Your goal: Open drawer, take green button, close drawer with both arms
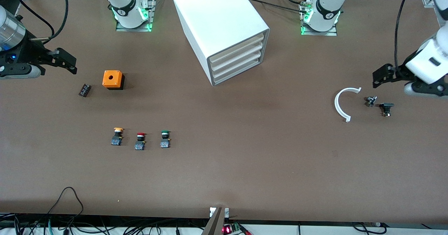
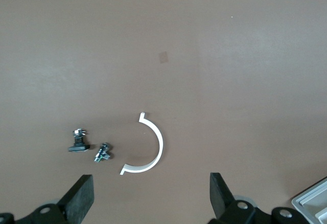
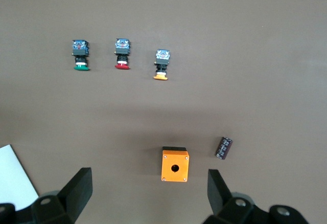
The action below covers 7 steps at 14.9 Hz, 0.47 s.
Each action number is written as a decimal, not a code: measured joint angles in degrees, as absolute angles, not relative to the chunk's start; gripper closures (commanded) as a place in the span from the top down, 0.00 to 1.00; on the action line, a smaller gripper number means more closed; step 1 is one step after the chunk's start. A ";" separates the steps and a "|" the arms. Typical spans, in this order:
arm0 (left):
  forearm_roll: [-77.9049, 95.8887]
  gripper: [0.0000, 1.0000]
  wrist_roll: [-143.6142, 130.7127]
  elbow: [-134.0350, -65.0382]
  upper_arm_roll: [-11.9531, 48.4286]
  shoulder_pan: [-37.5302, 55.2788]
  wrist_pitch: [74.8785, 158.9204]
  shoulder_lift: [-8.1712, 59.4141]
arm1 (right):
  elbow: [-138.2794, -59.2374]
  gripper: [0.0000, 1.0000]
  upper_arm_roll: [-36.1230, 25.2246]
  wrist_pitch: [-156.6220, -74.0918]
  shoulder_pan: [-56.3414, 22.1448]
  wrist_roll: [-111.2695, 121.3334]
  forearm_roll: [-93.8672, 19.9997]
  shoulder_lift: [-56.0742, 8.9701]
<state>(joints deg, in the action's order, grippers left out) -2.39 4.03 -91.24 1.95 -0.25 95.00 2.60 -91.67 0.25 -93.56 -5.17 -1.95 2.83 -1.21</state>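
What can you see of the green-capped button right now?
The green-capped button lies on its side on the brown table, untouched. It has a green mushroom cap, a black body and a bluish contact block. It ends a row with the red-capped button beside it, nearer the front camera than the drawer cabinet.

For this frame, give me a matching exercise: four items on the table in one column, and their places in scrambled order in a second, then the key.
Items
1. green-capped button
2. orange box
3. white curved clip
4. cabinet

Places
A. toward the left arm's end of the table, beside two small dark parts
B. between the two arm bases, all drawers shut
C. nearer the front camera than the orange box, in a row with the red-capped and yellow-capped buttons
D. toward the right arm's end, beside a small dark cylinder

Pairs: 1-C, 2-D, 3-A, 4-B
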 measured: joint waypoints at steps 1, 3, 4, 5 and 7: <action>-2.39 1.00 4.53 -92.20 1.49 0.03 94.99 1.29 | -91.52 1.00 0.33 -93.56 -5.18 -1.95 2.97 -1.48; -2.39 1.00 4.76 -93.52 1.38 0.28 95.00 -0.10 | -91.40 1.00 0.38 -93.56 -5.18 -1.95 3.02 -1.79; -2.38 1.00 4.76 -93.77 1.38 0.37 95.01 -0.19 | -91.39 1.00 0.40 -93.56 -5.18 -1.95 3.02 -1.82; -2.37 1.00 4.76 -94.01 1.38 0.43 95.09 -0.17 | -91.38 1.00 0.42 -93.56 -5.18 -1.95 3.02 -1.82; -2.18 1.00 4.75 -94.42 1.38 0.46 95.35 -0.17 | -91.37 1.00 0.43 -93.56 -5.18 -1.95 3.02 -1.82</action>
<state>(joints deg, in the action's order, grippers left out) -2.18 4.75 -94.42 1.38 0.46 95.35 -0.17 -91.37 0.43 -93.56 -5.18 -1.95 3.02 -1.82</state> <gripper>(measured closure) 0.000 0.000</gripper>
